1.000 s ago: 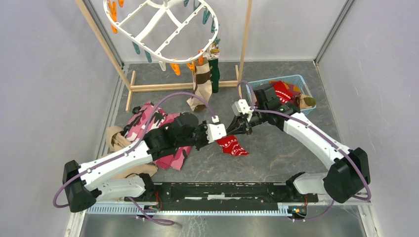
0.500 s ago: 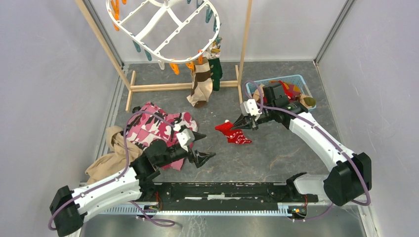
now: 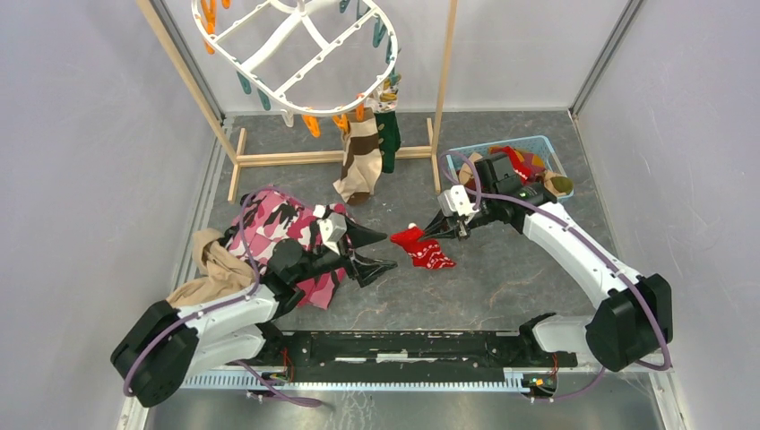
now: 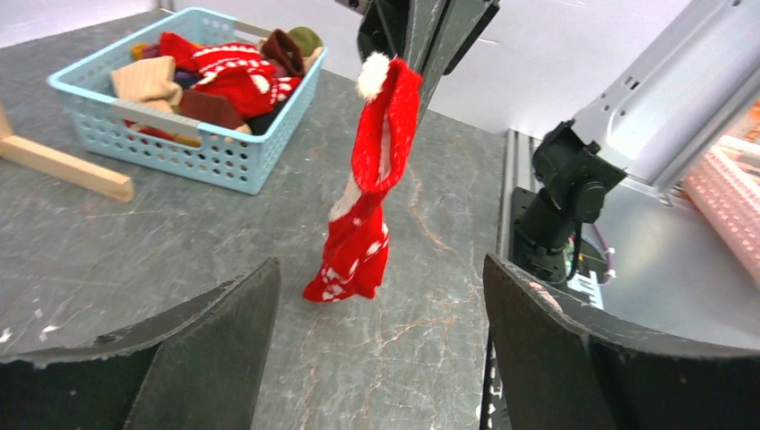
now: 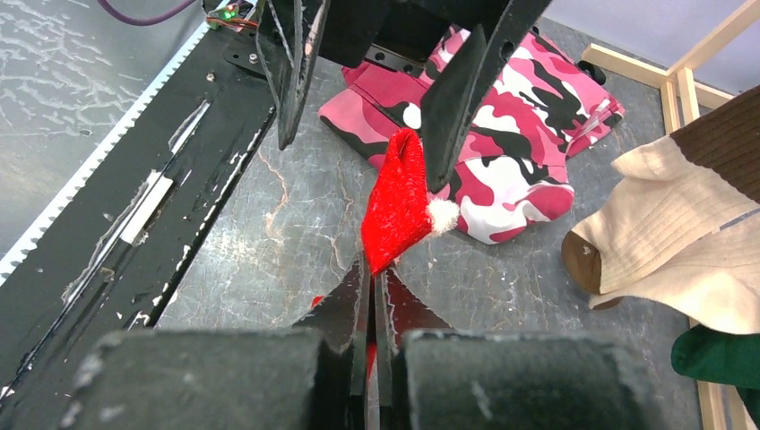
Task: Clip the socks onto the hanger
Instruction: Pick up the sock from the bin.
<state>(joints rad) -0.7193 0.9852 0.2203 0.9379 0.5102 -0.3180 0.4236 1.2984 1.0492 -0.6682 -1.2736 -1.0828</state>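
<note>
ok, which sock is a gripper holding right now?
The red sock with the white pattern, pinched by the right gripper, toe on the table. The striped sock and green sock hang from the hanger; the rest lie in the basket.

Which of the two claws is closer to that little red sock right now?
The right. The right gripper is shut on the top of the red sock; the left gripper stands open a short way off, facing it, not touching.

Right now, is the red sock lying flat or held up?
Held up: the red sock hangs from the shut right gripper, its lower end touching the table.
</note>
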